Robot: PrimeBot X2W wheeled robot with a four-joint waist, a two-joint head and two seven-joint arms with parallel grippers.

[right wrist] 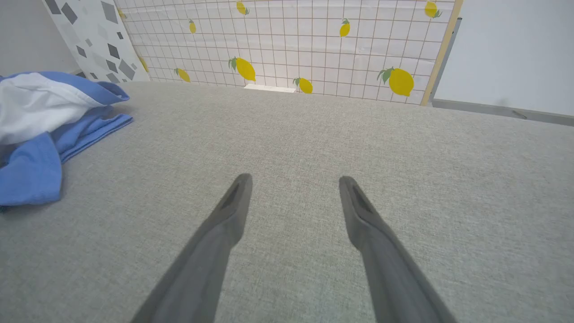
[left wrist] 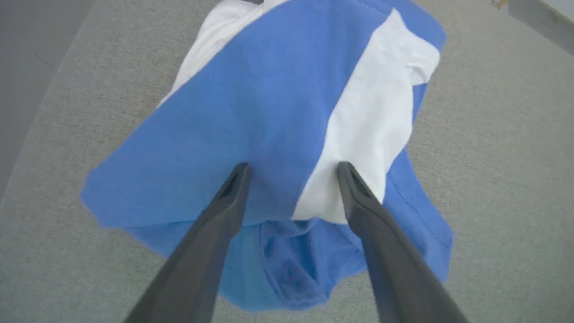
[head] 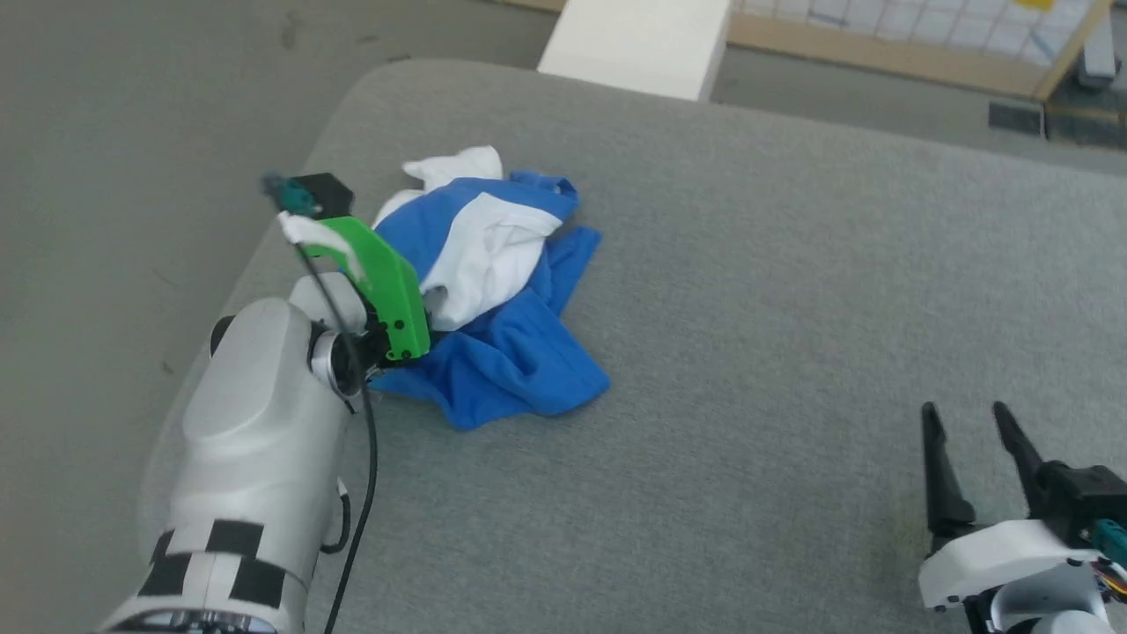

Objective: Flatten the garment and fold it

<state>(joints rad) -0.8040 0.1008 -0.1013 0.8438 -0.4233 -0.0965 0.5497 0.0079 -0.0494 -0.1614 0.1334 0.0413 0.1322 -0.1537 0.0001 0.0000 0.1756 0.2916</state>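
- Clearly unflattened, the garment [head: 502, 291] lies in a crumpled heap on the left part of the grey padded counter [head: 792, 308], close to its left edge and rounded far-left corner.
- Blue cloth spills toward the near side, a white panel is bunched on top, and a white scrap sticks out at the far side; no hem, sleeve or neckband can be picked out with certainty.
- It looks light, soft and limp. I judge it will sag and drag on the rough cover instead of sliding, and a pinch could catch several layers at once.
- A good hold would be one outer edge, such as the loose blue flap on the near side, lifted so that the heap falls open, not the thick middle.
- The left pincer [left wrist: 291, 168] points down at the heap with its jaws spread wide. One tip is over blue cloth and the other over the white panel; it grips nothing, and whether the tips touch I cannot tell.
- The right pincer [head: 966, 414] is at the near right, well apart from the garment, jaws open and empty above bare counter.
- Beyond the far edge stand a white block [head: 638, 40] and a lemon-printed panel [right wrist: 314, 40].
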